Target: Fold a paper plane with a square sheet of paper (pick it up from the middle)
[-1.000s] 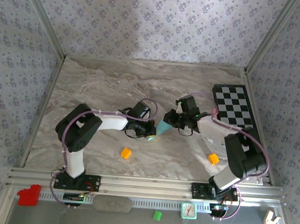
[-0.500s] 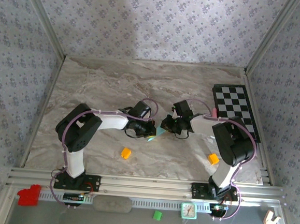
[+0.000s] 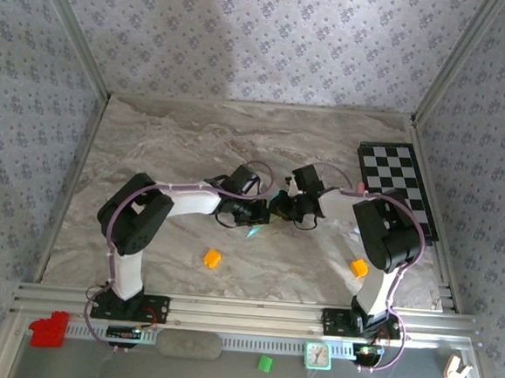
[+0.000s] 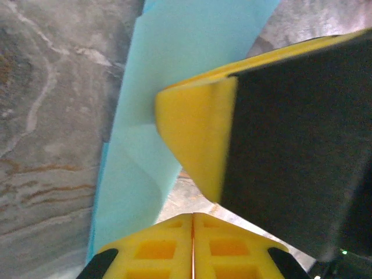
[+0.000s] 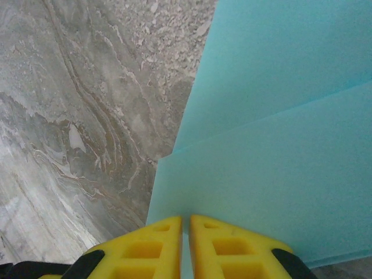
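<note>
**Right gripper** (image 5: 185, 247): the yellow fingers are drawn almost together, with a thin teal strip pinched in the slit between them. The sheet of paper (image 5: 279, 116) spreads from the tips across the right half of the right wrist view. One fold line crosses it, and its left edge slants over the marble table (image 5: 75, 116).

**Left gripper** (image 4: 193, 247): the pads are pressed flat together at the bottom of the left wrist view, with nothing visible in the seam. Whether they grip the paper cannot be told. The paper runs as a creased band from top centre to lower left, just beside the left pad. A yellow finger (image 4: 195, 139) of the right gripper, with its black body, stands at the right of this view and overlaps the paper.

**Top view:** both grippers meet at the middle of the table, and a teal sliver shows just below them. An orange cube (image 3: 212, 258) lies to their lower left. A second orange cube (image 3: 359, 267) lies to the lower right, beside the right arm. A checkered board (image 3: 394, 187) lies along the right edge. Bare marble spreads above and to the left, up to the patterned walls (image 3: 264, 41).
</note>
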